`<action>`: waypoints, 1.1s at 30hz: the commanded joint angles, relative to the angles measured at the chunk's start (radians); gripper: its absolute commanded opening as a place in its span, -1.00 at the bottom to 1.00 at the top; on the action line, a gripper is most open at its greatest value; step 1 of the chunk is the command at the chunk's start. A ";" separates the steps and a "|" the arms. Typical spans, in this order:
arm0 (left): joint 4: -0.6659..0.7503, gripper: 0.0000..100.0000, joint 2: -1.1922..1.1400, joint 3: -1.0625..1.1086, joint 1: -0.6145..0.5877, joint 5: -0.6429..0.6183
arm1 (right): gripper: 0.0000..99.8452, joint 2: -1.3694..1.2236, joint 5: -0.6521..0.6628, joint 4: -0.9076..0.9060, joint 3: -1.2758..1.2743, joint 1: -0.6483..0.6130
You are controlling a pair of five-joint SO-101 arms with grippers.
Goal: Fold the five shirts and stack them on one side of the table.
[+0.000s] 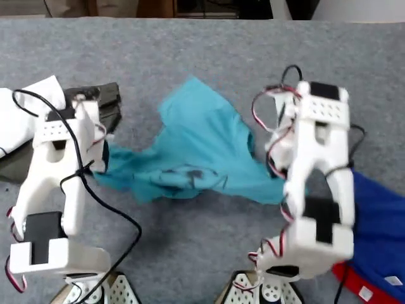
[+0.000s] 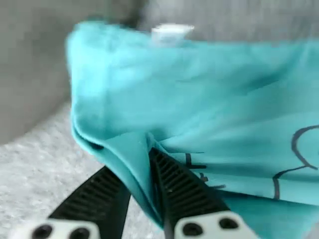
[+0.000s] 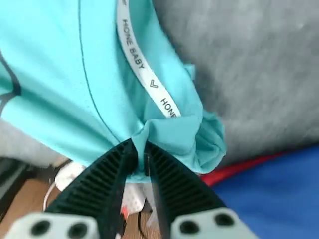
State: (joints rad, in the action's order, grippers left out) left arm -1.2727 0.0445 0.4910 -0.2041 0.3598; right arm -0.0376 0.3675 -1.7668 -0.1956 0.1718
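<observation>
Your black-ribbed left gripper (image 2: pixel 134 164) is clamped on the teal cotton shirt (image 2: pixel 209 99); your right gripper (image 3: pixel 138 147) is clamped on it likewise.

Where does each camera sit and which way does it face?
High view: fixed overhead, facing down on the grey table; white left arm and right arm show.
Left wrist view: on that arm, along the left gripper pinching the teal shirt.
Right wrist view: likewise, right gripper on its taped seam.
All share the shirt.

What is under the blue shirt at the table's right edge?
A red garment shows beneath the blue shirt, poking out along the edge nearest the arm bases. How far it reaches, and whether anything else lies below, is covered by the blue fabric.
</observation>
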 commanded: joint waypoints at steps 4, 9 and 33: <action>-0.002 -0.96 0.045 0.107 -0.080 0.146 | -0.99 0.325 0.104 -0.020 -0.216 0.077; 0.084 -0.96 0.045 0.133 -0.150 0.166 | -0.90 0.455 0.124 -0.017 -0.211 0.077; 0.446 -0.96 0.045 0.259 -0.157 0.006 | -0.59 -0.898 -0.239 0.186 1.351 -0.483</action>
State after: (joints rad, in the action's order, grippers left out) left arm -0.8631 0.0798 0.7503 -0.3498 0.3782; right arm -0.7050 0.1419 -1.5965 0.7894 -0.2670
